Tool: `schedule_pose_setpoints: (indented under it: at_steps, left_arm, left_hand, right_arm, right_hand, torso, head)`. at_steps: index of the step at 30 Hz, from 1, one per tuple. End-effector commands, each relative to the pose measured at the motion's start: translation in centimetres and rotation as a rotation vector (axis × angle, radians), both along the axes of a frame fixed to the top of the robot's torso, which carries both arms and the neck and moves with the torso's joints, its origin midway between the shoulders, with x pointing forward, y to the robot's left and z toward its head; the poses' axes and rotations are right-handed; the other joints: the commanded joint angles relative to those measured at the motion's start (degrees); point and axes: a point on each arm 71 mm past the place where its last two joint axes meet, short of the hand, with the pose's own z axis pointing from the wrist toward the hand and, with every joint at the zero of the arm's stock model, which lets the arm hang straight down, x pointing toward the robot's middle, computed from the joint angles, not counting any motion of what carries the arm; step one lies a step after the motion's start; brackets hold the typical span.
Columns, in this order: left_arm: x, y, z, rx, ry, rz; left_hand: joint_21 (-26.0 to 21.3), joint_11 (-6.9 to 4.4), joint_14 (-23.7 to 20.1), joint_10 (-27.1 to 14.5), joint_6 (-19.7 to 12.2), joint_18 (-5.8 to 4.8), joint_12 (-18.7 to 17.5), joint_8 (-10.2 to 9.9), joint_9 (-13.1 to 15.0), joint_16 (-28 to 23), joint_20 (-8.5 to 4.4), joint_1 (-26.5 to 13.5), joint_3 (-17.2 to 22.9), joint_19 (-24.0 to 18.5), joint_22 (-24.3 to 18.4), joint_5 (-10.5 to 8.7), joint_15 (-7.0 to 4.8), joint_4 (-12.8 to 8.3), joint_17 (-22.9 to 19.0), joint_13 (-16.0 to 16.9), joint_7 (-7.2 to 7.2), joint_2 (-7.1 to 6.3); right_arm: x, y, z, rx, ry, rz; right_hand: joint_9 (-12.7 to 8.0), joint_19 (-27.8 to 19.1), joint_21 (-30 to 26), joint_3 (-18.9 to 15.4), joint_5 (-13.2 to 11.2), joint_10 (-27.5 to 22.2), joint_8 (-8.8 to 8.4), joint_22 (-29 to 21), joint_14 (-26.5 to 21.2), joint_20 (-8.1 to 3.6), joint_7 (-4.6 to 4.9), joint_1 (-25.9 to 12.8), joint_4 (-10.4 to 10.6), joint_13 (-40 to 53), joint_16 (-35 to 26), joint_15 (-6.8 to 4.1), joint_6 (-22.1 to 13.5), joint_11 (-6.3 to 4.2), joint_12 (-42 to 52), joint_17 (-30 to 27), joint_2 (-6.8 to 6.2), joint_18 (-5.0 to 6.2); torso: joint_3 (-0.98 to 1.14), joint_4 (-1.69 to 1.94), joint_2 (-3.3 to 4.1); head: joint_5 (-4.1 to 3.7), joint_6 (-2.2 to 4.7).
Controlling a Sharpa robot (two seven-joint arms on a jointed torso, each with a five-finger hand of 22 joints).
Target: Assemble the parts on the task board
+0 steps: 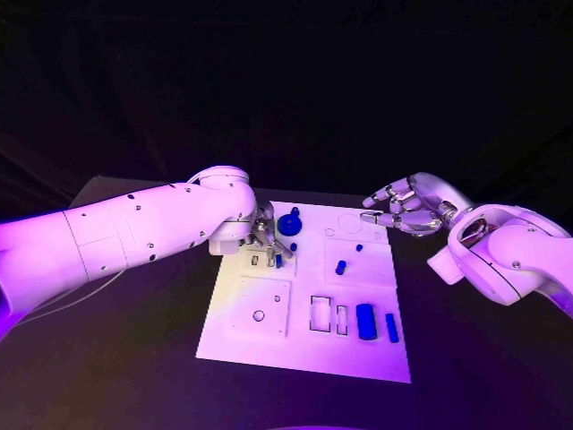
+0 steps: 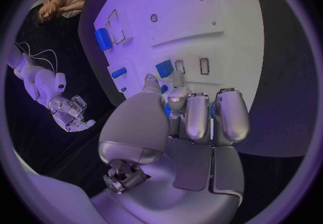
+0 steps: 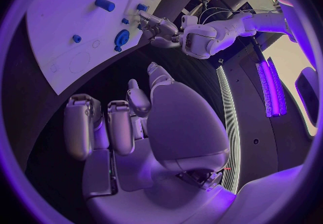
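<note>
**Left robot hand working at the board's far-left slots, right one waiting**

Nearest the camera, the black bench carries the white task board, whose near edge is bare. Just beyond that edge lie two blue bars, a wider blue block and a slimmer blue bar beside it toward the board's right edge; these seem to be still waiting their turn, which would explain why neither arm is near them. To their left are two outlined empty slots, and further left a raised square plate with a small hole.

Mid-board, a short blue peg lies alone, with a tiny blue stud further back, well apart from both arms and probably waiting their turn.

Further on, the left robot hand reaches over the board's left side. Its fingers are curled in together above a pair of small rectangular slots, and blue shows between them in the left wrist view, so it appears to be about to pinch a small blue piece, likely to press it into one of those slots. A blue knob-shaped part stands just beside it.

Farthest back, the right robot hand hovers off the board's far right corner, fingers loosely spread and holding nothing, apparently kept clear.
</note>
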Motion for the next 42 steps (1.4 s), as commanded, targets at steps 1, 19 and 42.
schedule_pose_setpoints:
  at_steps: [1, 19, 42]
  left_arm:
    - [-0.22, -0.15, -0.14, 0.026, 0.027, -0.021]
    - [-0.49, -0.46, -0.19, 0.011, 0.041, -0.037]
    - [-0.55, -0.15, -0.21, -0.059, 0.067, -0.006]
  left_hand:
    - [0.3, -0.02, 1.7, -0.5, -0.6, -1.07, -0.3, 0.5, 0.4, -0.2, 0.08, 1.1, 0.4, 0.2, 0.2, -0.10, -0.22, -0.3, 0.1, 0.0, -0.06, -0.03]
    - [0.6, -0.07, 1.7, -0.4, -0.7, -1.14, -0.2, 1.0, 1.2, -0.2, 0.12, 2.1, 1.1, 0.2, 0.7, -0.07, -0.24, -0.3, 0.2, 0.1, -0.13, 0.49]
    - [0.9, -0.55, 1.8, -2.2, -3.5, -1.14, -3.9, 0.7, 3.3, -0.6, -0.24, 13.2, 14.7, -0.2, 1.1, 0.38, -0.65, -6.0, 0.6, -3.1, -0.55, 3.57]
  right_arm:
    - [-0.03, 0.09, -0.09, -0.011, 0.002, 0.012]
    - [0.13, 0.07, -0.12, -0.009, -0.004, 0.005]
    - [0.31, -0.02, -0.36, -0.012, 0.003, 0.002]
  right_hand:
    - [-0.1, -0.3, -0.2, -0.4, 0.4, 0.0, 0.30, 7.4, 3.5, -0.28, -0.13, -0.6, 0.1, 0.0, -0.3, -0.36, 0.2, -0.16, -0.3, 5.2, 0.08, 1.20]
    - [-0.1, -0.3, -0.3, -0.4, 0.4, -0.1, 0.31, 7.4, 3.5, -0.28, -0.13, -0.7, 0.1, -0.1, -0.3, -0.36, 0.2, -0.16, -0.4, 5.2, 0.13, 1.21]
    - [-0.1, -0.4, -0.4, -0.4, 0.7, -0.2, 0.33, 7.3, 3.4, -0.29, -0.13, -0.7, 0.1, -0.2, -0.4, -0.37, 0.2, -0.17, -0.5, 5.1, 0.22, 1.24]
  torso:
    - [0.02, -0.02, 0.03]
    - [0.02, -0.02, 0.04]
    - [0.04, 0.00, 0.05]
  head:
    - [0.03, -0.07]
    - [-0.16, -0.38]
    - [-0.12, -0.52]
